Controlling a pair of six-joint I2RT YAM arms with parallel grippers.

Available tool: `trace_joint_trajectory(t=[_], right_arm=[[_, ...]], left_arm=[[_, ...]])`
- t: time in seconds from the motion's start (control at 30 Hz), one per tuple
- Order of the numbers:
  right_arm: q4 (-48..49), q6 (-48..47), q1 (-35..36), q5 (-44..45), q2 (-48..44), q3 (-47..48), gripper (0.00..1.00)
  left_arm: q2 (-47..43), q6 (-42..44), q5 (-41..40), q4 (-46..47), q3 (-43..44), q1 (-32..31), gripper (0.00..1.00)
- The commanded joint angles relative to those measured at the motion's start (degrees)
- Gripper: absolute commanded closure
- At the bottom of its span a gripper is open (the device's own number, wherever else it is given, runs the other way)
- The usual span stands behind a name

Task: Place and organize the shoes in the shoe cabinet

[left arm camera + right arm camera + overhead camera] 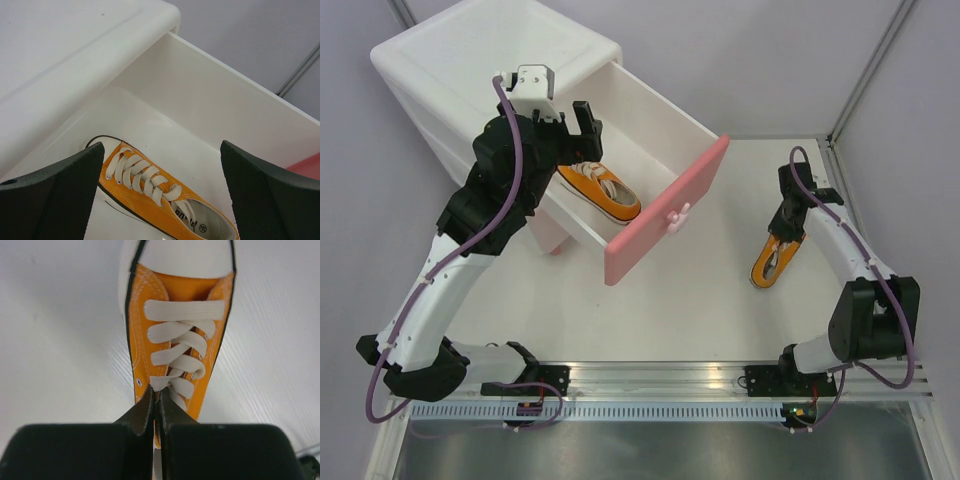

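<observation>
Right hand (156, 405) is pinching shut on the orange sneaker (175, 325) at its laces, above the tabletop (720, 300) — toe pointing away from my wrist. I'm judging the carry runs leftward — the open drawer (660, 115) is sitting there, with the left hand (161, 145) hovering spread over the other orange sneaker (150, 200).

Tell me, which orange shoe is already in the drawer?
The orange sneaker below the left arm's open fingers; it lies inside the pulled-out drawer. The other orange sneaker hangs above the table, right fingers closed at its laces.

Top camera looks down; wrist cameras (very close) share its orange shoes (602, 192) (772, 262).
</observation>
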Motion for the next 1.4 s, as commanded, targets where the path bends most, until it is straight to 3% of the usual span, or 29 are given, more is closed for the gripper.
trace_joint_trajectory(t=[0.0, 0.23, 0.33, 0.37, 0.47, 0.67, 0.9, 1.1, 1.37], right_arm=[[6.51, -6.53, 0.03, 3.51, 5.56, 7.34, 0.99], [8.54, -9.01, 0.03, 1.24, 20.60, 17.10, 0.96], [8.72, -8.30, 0.12, 0.53, 23.16, 19.13, 0.77], [8.72, -8.39, 0.20, -0.08, 23.17, 19.57, 0.60], [7.41, -9.18, 0.47, -0.96, 21.42, 21.24, 0.46], [4.50, -8.22, 0.82, -3.77, 15.27, 16.77, 0.45], [6.69, -3.56, 0.91, -8.08, 5.59, 0.97, 0.50], [10.29, -4.69, 0.82, -9.49, 6.38, -3.54, 0.50], [16.71, -8.12, 0.82, -9.84, 11.30, -2.66, 0.51]], left_arm=[[-0.32, 1.83, 0.25, 1.03, 1.41, 0.20, 0.00], [-0.50, 3.06, -0.63, -0.38, 2.55, 0.29, 0.00], [-0.42, 3.15, -0.81, -0.56, 2.99, 0.29, 0.00], [-0.41, 3.15, -0.98, -0.56, 3.00, 0.29, 0.00], [-0.15, 3.24, -1.07, -0.47, 3.17, 0.38, 0.00], [0.64, 3.41, -0.63, -0.21, 3.17, 0.47, 0.00], [0.99, 4.20, 0.07, 0.76, 3.17, 0.91, 0.00], [0.90, 4.12, 0.60, 0.67, 3.17, 1.08, 0.00], [0.29, 4.73, 0.33, 0.50, 3.26, 1.08, 0.00]])
